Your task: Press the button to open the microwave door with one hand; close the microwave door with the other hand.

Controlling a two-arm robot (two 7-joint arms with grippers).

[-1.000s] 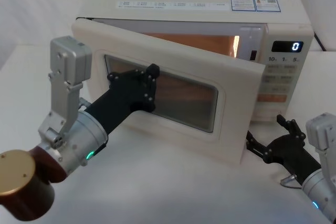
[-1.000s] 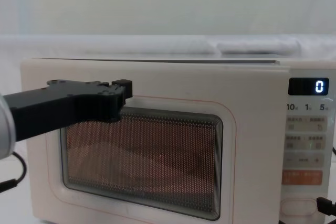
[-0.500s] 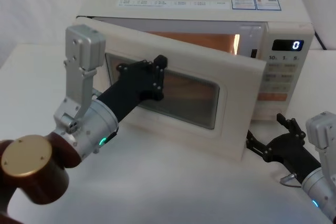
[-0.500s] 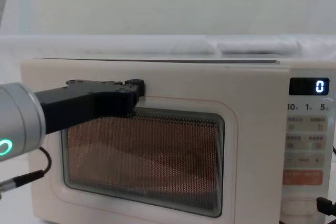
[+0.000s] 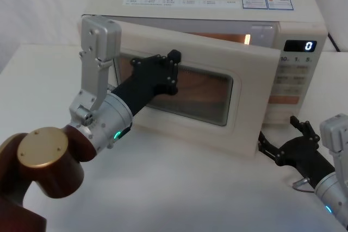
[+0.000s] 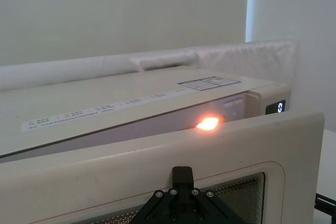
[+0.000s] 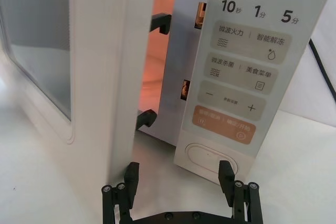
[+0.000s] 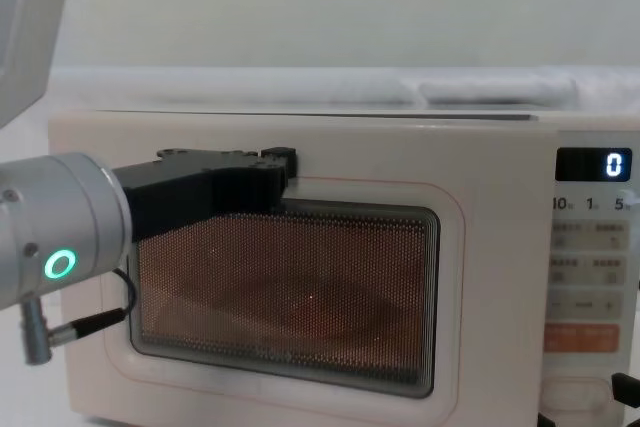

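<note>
The microwave door (image 5: 239, 101) stands ajar, hinged at the microwave's (image 5: 217, 9) left side with its free edge swung out before the button (image 7: 209, 158), and the left gripper (image 5: 166, 71), fingers pressed together, lies flat against its window's upper edge, while the right gripper (image 7: 178, 182) rests spread-open just below that button.

Display (image 5: 298, 46) reads "0" — key panel (image 7: 247, 82) shows "10", "1", "5".
</note>
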